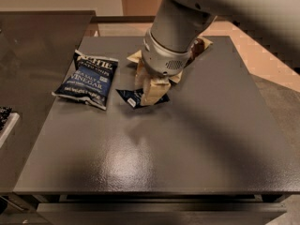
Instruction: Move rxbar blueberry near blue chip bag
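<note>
The rxbar blueberry [131,97], a small dark navy wrapper with a white patch, sits between the cream fingers of my gripper [149,93] at the table's middle. The gripper is shut on it, low over the surface. Whether the bar touches the table I cannot tell. The blue chip bag [87,78], dark blue with "Vinegar" lettering, lies flat to the left, a short gap from the bar. My arm comes in from the upper right and hides the bar's middle.
A cream-and-brown chip bag [200,44] lies behind my arm, mostly hidden. The dark grey table [154,153] has a lower grey counter [33,50] to its left. A dark object [4,116] sits at the left edge.
</note>
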